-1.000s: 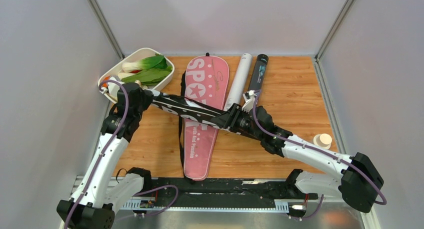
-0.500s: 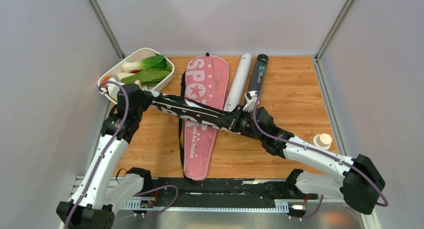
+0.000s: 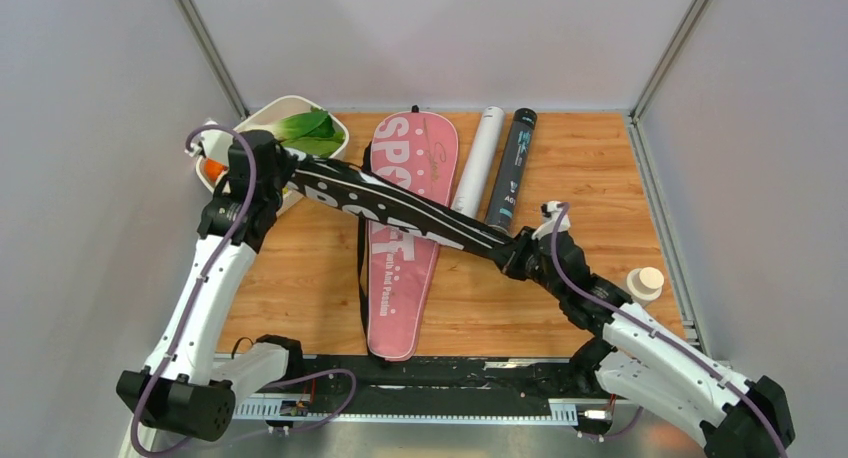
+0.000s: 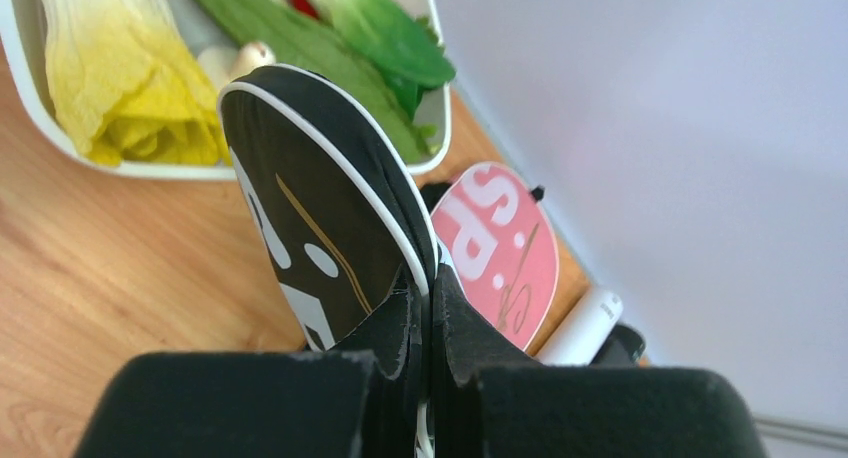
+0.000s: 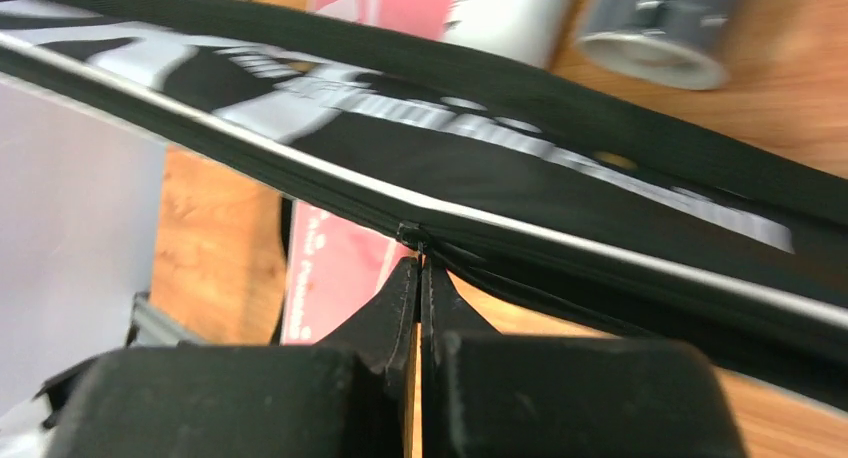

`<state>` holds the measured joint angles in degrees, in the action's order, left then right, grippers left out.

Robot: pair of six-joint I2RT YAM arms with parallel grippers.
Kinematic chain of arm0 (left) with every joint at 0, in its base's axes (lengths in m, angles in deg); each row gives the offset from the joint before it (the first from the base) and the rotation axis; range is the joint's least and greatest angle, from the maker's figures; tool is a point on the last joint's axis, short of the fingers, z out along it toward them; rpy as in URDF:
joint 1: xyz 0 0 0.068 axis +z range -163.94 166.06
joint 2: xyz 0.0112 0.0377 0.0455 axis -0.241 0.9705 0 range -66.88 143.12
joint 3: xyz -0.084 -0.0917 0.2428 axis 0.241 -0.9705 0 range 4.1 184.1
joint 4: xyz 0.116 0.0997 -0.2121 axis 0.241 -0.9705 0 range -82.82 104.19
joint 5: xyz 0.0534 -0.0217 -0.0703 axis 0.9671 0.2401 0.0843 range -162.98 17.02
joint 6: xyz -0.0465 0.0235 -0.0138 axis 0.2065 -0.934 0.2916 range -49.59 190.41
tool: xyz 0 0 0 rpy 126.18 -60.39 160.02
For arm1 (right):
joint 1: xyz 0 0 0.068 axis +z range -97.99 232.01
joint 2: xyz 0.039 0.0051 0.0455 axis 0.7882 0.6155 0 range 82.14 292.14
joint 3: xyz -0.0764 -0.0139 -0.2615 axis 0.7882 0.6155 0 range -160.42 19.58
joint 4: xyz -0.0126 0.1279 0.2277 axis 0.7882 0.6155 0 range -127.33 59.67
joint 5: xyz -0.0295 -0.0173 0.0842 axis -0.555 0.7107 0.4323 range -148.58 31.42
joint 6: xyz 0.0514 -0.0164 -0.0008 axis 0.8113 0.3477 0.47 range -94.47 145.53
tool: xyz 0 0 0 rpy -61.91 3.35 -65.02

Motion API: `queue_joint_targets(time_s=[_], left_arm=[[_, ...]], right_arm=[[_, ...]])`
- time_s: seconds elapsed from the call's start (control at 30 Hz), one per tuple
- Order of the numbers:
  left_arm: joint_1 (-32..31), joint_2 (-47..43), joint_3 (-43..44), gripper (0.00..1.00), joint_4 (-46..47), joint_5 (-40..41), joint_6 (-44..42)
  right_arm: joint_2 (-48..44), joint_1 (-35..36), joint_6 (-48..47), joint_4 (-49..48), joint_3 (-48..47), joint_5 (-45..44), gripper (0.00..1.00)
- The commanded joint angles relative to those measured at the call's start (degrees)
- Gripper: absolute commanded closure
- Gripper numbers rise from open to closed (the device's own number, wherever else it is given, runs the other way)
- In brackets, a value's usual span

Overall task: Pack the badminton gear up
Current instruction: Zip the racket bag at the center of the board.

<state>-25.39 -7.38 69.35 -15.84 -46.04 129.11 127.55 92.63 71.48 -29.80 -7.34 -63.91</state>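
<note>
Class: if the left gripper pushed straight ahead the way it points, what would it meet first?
The left gripper is shut on the black cover; past that, probably nothing near, though depth is unclear.

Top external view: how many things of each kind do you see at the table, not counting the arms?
Racket covers: 2 (pink cover, black cover)
Tubes: 2 (white tube, black tube)
Dish of vegetables: 1
Small bottle: 1
Total: 6
</note>
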Motion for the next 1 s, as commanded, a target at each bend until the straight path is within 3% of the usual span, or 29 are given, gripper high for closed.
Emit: queue_joint_targets(time_s=[0.0,0.23,0.5,0.57,0.67,0.87,0.97], left_arm=[[3.5,1.4,9.3,1.00,5.7,9.4,-2.2],[9.6,5.7,17.7,1.00,2.0,6.8,-0.8],[14.3,8.8,21.2,1.00,0.4,1.6,-1.7],[14.6,9.1,21.4,1.00,0.5,0.8,-2.2],[14.6,8.9,20.2,1.00,3.8,-5.0,-3.0],[14.7,8.3,15.9,1.00,5.8,-12.7,-3.1],[14.6,7.7,14.7,1.00,5.7,-13.6,-4.2]], right_arm=[[-2.3,-5.8,-0.5,13.2,0.9,-5.2,1.00],[-1.7,-20.9,-3.8,15.1,1.4,-3.6,1.00],[0.3,-27.0,-5.6,14.0,2.5,-5.8,1.00],[0.5,-28.0,-6.6,11.4,3.7,-3.8,1.00],[0.1,-28.0,-13.2,7.0,1.6,6.8,0.99],[1.1,-25.3,-27.3,17.5,-19.5,13.7,0.40],[4.0,-23.7,-30.2,14.6,-24.6,19.8,0.25]])
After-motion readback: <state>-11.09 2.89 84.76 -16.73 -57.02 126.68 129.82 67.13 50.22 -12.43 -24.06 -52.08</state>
